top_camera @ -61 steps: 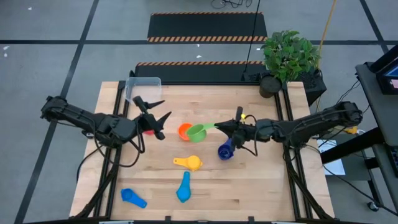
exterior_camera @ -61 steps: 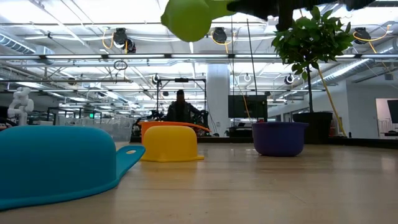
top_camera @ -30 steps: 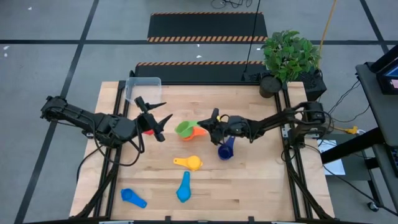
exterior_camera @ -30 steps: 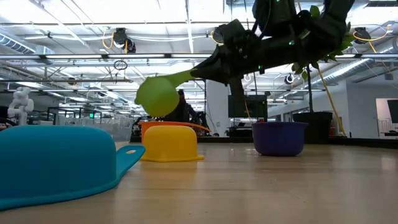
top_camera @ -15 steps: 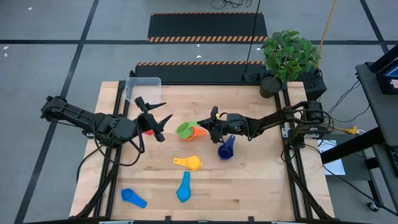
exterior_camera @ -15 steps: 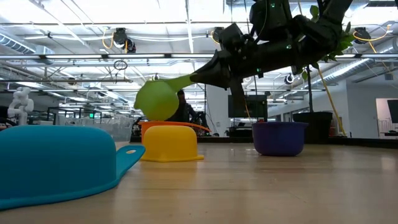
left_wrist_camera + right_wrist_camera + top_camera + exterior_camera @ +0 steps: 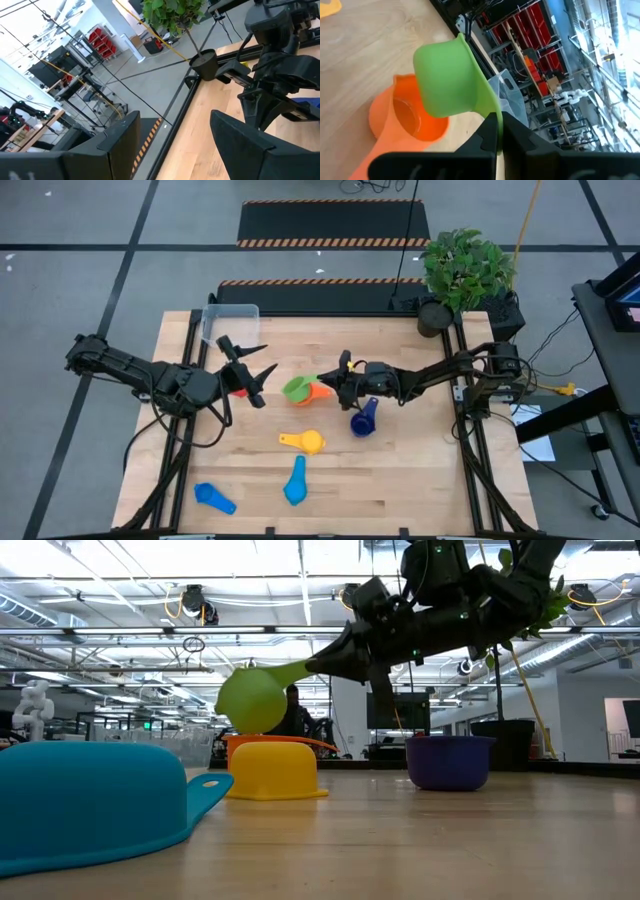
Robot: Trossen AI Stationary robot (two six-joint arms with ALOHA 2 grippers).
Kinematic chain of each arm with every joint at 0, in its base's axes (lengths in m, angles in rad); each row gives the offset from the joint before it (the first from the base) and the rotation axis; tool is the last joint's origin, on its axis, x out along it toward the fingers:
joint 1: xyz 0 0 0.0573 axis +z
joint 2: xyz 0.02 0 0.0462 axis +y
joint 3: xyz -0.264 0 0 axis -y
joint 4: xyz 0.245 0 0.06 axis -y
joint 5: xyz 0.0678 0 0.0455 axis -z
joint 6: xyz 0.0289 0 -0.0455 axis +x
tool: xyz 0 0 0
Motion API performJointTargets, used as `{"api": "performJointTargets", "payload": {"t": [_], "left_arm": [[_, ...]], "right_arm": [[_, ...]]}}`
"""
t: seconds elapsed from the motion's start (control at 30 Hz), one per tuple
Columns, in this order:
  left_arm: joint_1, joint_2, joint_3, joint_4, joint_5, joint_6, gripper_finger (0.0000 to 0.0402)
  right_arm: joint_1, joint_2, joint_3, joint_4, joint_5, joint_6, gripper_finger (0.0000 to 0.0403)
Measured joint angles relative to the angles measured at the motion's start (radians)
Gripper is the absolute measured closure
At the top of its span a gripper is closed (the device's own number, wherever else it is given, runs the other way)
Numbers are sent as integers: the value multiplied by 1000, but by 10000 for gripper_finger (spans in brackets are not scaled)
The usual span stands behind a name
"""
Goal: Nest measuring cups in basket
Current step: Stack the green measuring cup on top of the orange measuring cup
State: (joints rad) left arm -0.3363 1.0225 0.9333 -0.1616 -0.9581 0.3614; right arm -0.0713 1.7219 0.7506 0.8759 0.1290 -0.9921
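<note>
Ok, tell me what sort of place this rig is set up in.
Most likely an industrial robotics lab or workshop. The wooden table stands on a grey floor marked with black-and-orange hazard strips; the low view shows a high ceiling with pipes and strip lights, and the right wrist view shows shelving with red bins.

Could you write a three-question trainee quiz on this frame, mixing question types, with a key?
1. Multiple choice: which cup does the right gripper hold by its handle?
A. navy cup
B. green measuring cup
C. yellow cup
2. True or false: the green cup already rests fully inside the orange measuring cup.
3. Fill in: the left gripper hovers with its fingers ____ and holds nothing.

Key
1. B. The shut fingers pinch the green handle.
2. False. In the low view and the right wrist view it hangs tilted just above the orange cup.
3. open. It waits between the clear basket and the cups.
</note>
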Motion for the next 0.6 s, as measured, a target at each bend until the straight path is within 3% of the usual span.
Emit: {"api": "performJointTargets", "payload": {"t": [0.6], "left_arm": [[0,0,0,1,0,-1,158]], "right_arm": [[-19,0,0,-26,-3,65,403]]}}
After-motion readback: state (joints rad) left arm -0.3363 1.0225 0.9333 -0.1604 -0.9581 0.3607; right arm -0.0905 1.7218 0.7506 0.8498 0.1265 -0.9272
